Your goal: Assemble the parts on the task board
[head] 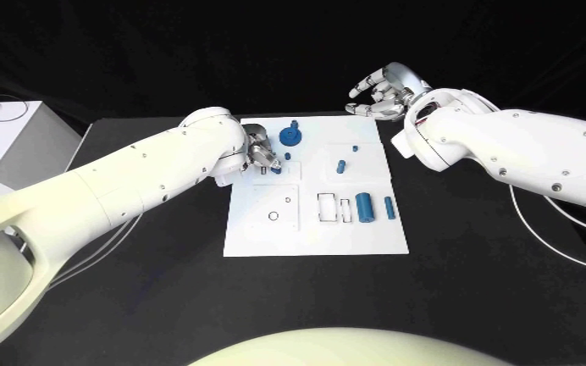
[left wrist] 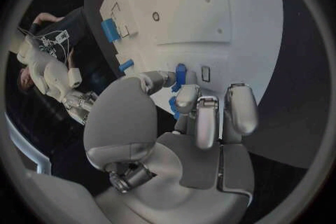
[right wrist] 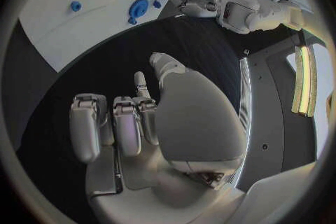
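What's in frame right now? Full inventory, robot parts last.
task board: one, white, middle of the black table.
gear-shaped part: one, blue, far edge of the board.
cylinder parts: two, blue, lying side by side on the board's right half, thick one, thin one.
small parts: several, blue, mid board, one at.
table: one, black.
box: one, white, table's left edge.
left hand: silver, over the board's far left, fingers at a small blue part.
right hand: silver, beyond the board's far right corner, fingers curled, holding nothing.
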Controlling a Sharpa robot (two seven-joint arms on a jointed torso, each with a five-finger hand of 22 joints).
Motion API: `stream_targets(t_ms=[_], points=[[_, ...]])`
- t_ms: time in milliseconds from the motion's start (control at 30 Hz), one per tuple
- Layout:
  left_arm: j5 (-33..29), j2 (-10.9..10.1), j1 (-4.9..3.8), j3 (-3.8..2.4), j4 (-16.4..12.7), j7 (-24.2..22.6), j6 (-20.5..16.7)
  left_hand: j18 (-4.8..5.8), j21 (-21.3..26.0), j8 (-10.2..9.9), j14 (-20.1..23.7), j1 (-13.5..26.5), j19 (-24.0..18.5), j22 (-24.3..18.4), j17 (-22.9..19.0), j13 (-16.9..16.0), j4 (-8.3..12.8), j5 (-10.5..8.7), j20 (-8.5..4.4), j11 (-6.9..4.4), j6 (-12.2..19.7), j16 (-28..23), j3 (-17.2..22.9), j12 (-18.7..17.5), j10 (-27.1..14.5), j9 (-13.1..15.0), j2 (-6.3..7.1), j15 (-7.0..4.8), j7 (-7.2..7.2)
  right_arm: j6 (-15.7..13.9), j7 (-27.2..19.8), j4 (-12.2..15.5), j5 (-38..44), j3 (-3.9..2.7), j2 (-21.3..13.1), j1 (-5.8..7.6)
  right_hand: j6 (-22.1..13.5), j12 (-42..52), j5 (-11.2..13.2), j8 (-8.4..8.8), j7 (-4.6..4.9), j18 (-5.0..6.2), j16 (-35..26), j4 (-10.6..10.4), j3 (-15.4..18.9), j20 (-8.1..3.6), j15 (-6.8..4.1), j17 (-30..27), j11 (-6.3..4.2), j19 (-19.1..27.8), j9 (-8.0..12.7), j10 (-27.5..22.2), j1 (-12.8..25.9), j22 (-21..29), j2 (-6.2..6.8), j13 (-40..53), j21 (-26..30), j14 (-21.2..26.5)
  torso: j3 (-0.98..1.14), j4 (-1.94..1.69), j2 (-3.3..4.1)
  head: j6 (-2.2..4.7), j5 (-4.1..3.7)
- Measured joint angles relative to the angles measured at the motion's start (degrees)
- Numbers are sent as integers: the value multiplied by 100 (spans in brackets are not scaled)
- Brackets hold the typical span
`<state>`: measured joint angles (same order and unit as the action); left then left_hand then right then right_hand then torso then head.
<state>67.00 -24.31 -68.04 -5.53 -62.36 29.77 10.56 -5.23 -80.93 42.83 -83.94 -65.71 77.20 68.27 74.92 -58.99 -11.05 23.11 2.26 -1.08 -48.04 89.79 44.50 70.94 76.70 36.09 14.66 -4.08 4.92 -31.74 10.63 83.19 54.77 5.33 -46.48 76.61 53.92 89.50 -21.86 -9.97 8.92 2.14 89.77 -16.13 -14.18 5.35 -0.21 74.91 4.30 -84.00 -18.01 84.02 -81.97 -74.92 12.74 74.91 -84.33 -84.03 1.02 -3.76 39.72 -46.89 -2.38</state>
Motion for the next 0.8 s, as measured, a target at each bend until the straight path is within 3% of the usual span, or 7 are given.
stream_targets(t_ms=[533,733,800], points=[[2,-2,-3,5,3,-4,65,0,0,0,0,0,21,9,0,31,0,11,-21,1,0,0,0,-39,0,1,-1,0,0,0,1,-2,1,0,-1,0,1,0,0,0,0,0,0,0,0,0,0,0,0,0,0,0,0,1,0,0,0,0,4,-3,-6,-23,9],[3,15,-4,5,21,-4,97,0,0,-4,0,38,21,9,0,48,0,12,-21,0,0,0,0,-39,0,434,-39,1,0,0,1,-2,1,0,-3,0,1,0,0,0,-1,0,0,0,0,0,0,0,0,0,0,0,0,2,0,0,0,0,4,0,-3,-29,-2],[3,21,-4,7,30,-4,100,0,0,10,0,52,21,9,0,15,0,12,-21,-23,0,0,0,-39,24,462,-53,1,0,0,1,-2,1,0,-3,-1,1,0,0,0,-1,0,0,0,0,0,0,0,0,0,0,0,0,-2,0,0,0,0,4,3,-1,-29,-9]])
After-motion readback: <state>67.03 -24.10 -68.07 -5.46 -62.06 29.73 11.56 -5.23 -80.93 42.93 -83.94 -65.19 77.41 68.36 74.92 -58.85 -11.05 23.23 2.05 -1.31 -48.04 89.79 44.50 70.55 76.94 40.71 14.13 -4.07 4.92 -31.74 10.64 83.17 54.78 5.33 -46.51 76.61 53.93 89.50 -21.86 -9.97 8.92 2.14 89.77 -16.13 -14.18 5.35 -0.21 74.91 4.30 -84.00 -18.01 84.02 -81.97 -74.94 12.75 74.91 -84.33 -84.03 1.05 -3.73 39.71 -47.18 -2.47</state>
